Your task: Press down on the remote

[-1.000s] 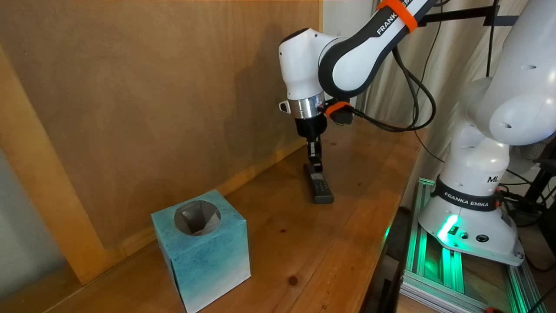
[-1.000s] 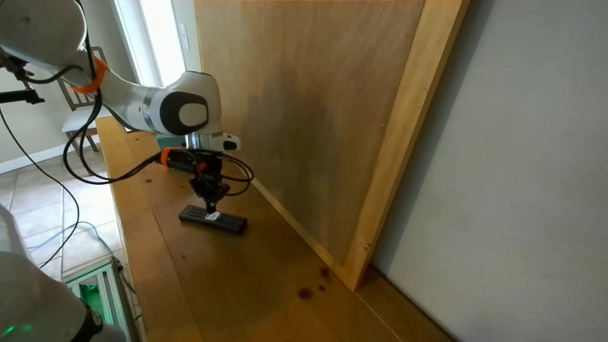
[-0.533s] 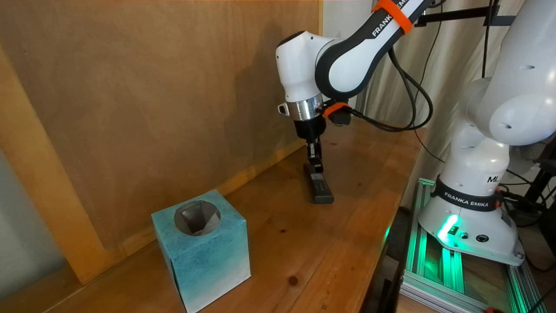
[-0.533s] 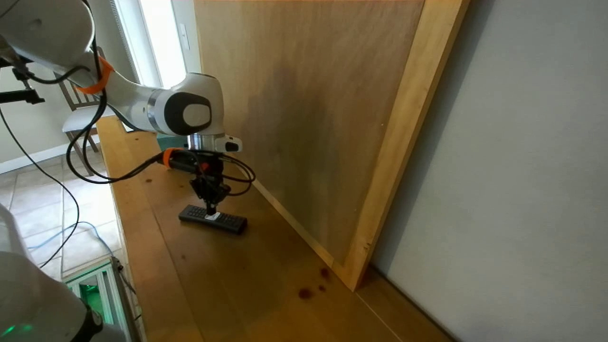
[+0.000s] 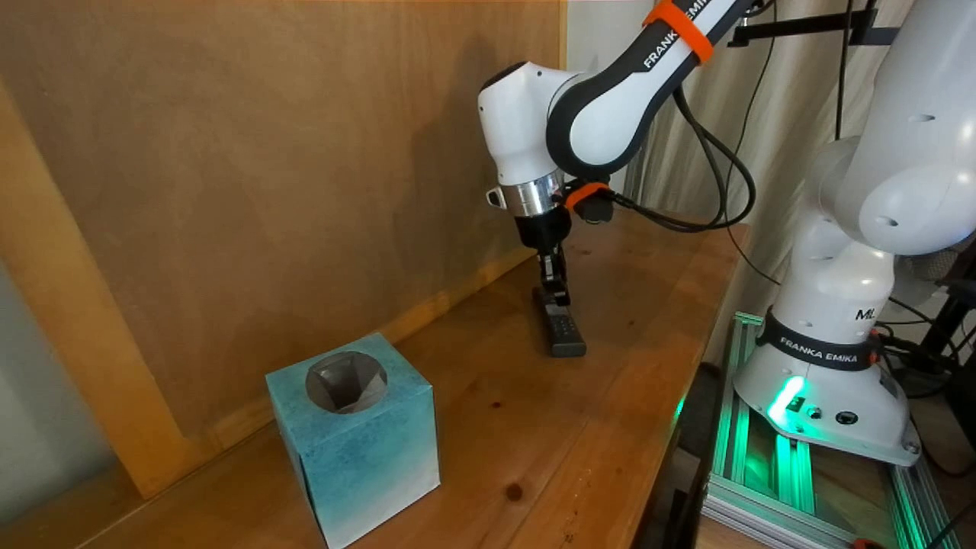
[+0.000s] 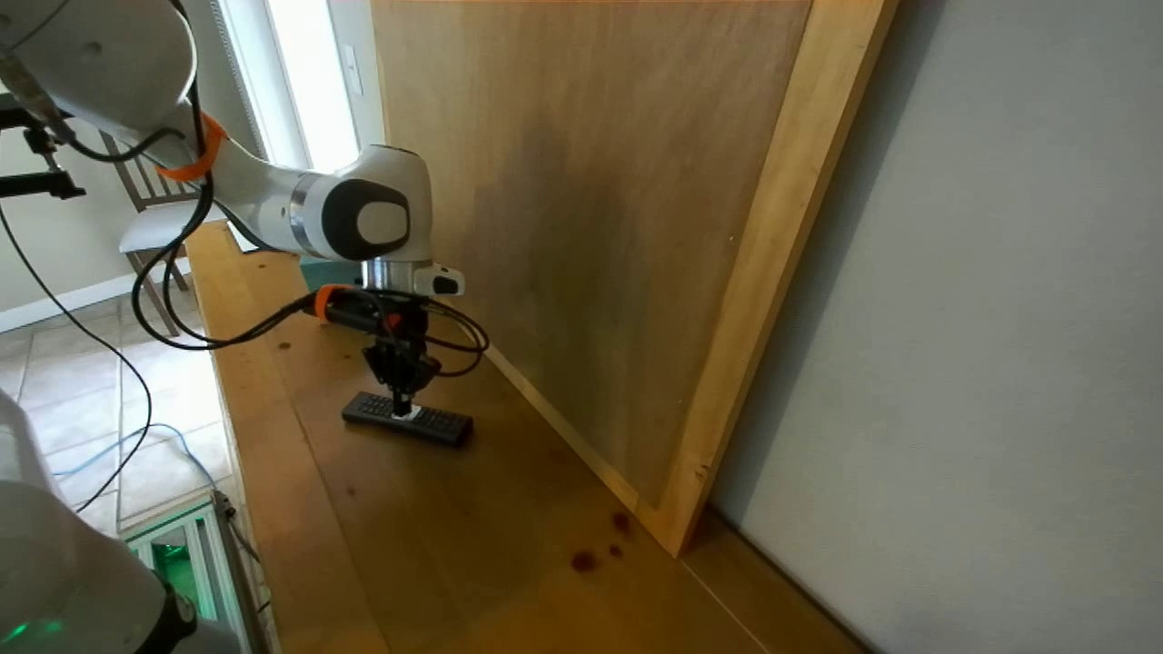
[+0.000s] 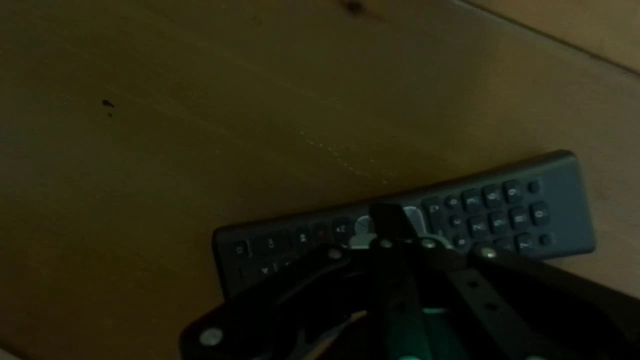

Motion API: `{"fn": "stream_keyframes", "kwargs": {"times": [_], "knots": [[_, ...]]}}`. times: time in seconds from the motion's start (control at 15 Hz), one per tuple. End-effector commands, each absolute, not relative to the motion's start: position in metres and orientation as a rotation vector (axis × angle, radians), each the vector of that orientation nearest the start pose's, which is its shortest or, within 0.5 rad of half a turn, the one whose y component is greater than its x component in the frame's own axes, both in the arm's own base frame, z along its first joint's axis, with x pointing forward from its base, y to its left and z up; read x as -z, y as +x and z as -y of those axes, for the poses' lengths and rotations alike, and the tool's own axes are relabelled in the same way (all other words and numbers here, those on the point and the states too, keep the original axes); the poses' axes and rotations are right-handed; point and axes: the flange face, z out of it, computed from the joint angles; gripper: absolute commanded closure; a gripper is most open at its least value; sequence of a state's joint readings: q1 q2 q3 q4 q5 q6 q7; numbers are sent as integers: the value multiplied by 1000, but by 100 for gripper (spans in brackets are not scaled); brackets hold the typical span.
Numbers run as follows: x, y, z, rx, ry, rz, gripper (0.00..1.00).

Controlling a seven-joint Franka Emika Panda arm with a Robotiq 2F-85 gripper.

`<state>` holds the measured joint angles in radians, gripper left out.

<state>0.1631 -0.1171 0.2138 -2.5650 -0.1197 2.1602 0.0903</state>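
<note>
From where I sit, the pincer [image 7: 393, 219] is closed, its fingers drawn together into one narrow post, pointing down onto the remote [image 7: 450, 202]. The remote lies flat on the wooden table [image 5: 602, 412], keys up, directly under the tips. In my wrist view the tips sit across the pale buttons near the middle of its top face; from there the number keys and the plain end run out to 3 o'clock, the opposite end reaches between 8 and 9 o'clock, and the pincer's own body, coming in from 6 o'clock, hides part of the lower edge. In both exterior views the tips look to be touching the remote, though I can't judge how hard they bear on it. In an exterior view I have a tissue box [image 5: 358, 450] well apart from the pincer at 8 o'clock, the robot's base [image 5: 823, 412] between 3 and 4 o'clock, and a wooden panel [image 5: 252, 198] toward 10 o'clock. In an exterior view a chair [image 6: 159, 222] stands in the background, at 10 o'clock from the pincer.
</note>
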Motion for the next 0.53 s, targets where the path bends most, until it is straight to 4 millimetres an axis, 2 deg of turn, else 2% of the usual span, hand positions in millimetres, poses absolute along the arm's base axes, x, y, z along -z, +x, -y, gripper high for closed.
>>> {"fn": "stream_keyframes", "kwargs": {"times": [0.0,0.47], "knots": [[-283,387,-147,-478,-3257,571,100],[-284,386,-157,-478,-3286,486,100]]}}
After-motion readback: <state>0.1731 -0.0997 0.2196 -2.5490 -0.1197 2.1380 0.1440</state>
